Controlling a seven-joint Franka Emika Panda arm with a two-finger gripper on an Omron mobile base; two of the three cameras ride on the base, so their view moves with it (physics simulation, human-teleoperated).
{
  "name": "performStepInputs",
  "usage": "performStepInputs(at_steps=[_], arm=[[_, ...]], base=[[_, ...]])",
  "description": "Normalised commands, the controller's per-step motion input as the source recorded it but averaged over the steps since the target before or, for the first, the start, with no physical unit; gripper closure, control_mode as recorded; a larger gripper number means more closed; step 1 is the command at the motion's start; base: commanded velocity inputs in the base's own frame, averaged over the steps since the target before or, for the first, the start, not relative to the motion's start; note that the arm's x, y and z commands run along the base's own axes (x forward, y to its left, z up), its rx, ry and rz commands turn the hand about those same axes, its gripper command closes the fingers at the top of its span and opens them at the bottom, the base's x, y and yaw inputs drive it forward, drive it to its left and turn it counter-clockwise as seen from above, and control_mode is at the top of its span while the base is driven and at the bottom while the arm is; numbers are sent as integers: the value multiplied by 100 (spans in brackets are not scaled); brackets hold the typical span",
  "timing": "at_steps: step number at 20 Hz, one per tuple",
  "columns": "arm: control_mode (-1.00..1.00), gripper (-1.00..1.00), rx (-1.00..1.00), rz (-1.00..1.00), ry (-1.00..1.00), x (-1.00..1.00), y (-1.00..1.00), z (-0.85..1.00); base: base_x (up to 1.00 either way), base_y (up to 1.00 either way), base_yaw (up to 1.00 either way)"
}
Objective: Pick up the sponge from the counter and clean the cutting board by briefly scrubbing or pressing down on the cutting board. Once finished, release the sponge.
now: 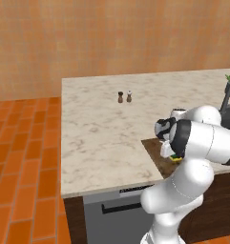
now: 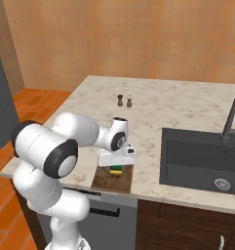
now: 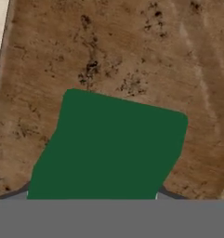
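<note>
Here, in the left base view, you are looking past the bent white arm at the counter [image 1: 102, 128], with the dark cutting board [image 1: 152, 151] lying at its near edge, where the arm can reach it from straight above. The gripper [image 1: 172, 157] is mostly hidden behind the elbow; a sliver of the sponge [image 1: 175, 158] is peeking out beneath it, over the board. Two small shakers [image 1: 124, 96] are standing close together, mid-counter, out of the working area.

Turning to the right base view, you are seeing the gripper [image 2: 117, 168] pointing straight down over the cutting board [image 2: 109, 179], with the sponge [image 2: 117, 171] caught under it, green layer up and yellow layer down. That vertical pose is probably what is letting the arm bear down flat on the wood. The sink [image 2: 202, 158] is lying to the side of the board, a strip of counter [image 2: 153, 107] between them, and the faucet [image 2: 232, 117] is rising behind it.

Finally, in the hand view, the sponge's [image 3: 108, 148] green top is sitting squarely between the fingers, low in the picture, with the mottled brown board [image 3: 132, 51] spreading all around it. The fingertips themselves are hidden beneath the block, but they are evidently closed on its sides, roughly a sponge's width apart. You are likely in the pressing step, with the release not yet made.
</note>
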Motion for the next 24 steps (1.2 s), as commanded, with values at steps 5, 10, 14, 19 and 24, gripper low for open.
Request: performStepInputs(at_steps=[5, 10, 14, 19, 24], arm=[[-100, 100, 0, 0, -26, -13, 5, -16], [-100, 100, 0, 0, -15, -17, 0, 64], [-100, -100, 0, 0, 8, 0, 25, 17], [-100, -100, 0, 0, 8, 0, 11, -20], [-100, -100, 0, 0, -5, -4, 1, 23]], base=[[0, 0, 0], [0, 0, 0], [0, 0, 0], [0, 0, 0], [0, 0, 0]])
